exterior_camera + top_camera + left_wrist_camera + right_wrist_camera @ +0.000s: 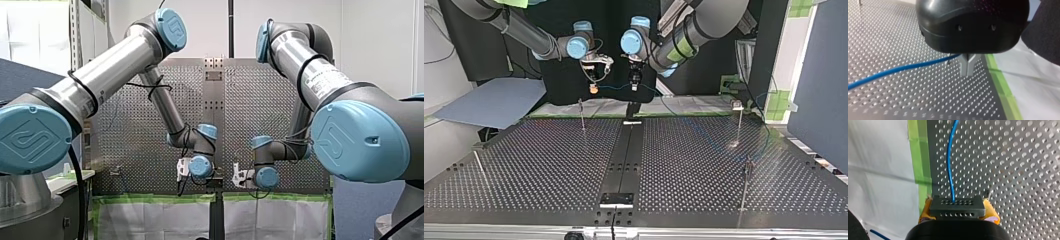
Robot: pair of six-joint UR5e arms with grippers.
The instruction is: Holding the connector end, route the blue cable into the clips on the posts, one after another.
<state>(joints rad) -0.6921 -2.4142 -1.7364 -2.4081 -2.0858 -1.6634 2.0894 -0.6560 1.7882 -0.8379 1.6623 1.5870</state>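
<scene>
Blue cable [614,87]: hangs in the air between the two grippers, above the far edge of the perforated table [549,165] as the top view shows it, with a slight sag mid-span.

The robot's right gripper [594,88], whose arm enters at the top view's left, is clamped on the connector [957,206], a black block with rows of small holes. Yellow pads [992,212] press on both of its sides. The cable leaves the block's face and runs ahead of the gripper over the plate, beside a strip of green tape [920,157] and a white sheet [880,170].

The robot's left gripper [967,65], whose arm enters at the top view's right, has its metal fingers together at the tips in a Y shape. The cable meets them at the fork just under the black body, so they are closed on it. From there it runs off sideways above the table.

Past the left gripper the cable drops toward the top view's right. The line is faint there and I cannot follow it fully.

- Far post [582,114]: just below the right gripper in the top view.
- Clip post [740,120]: at that view's right, with a pale clip [737,104] on top.
- Near post [746,185]: closer to the camera, on the same side.

I cannot tell whether the cable sits in any clip.
</scene>
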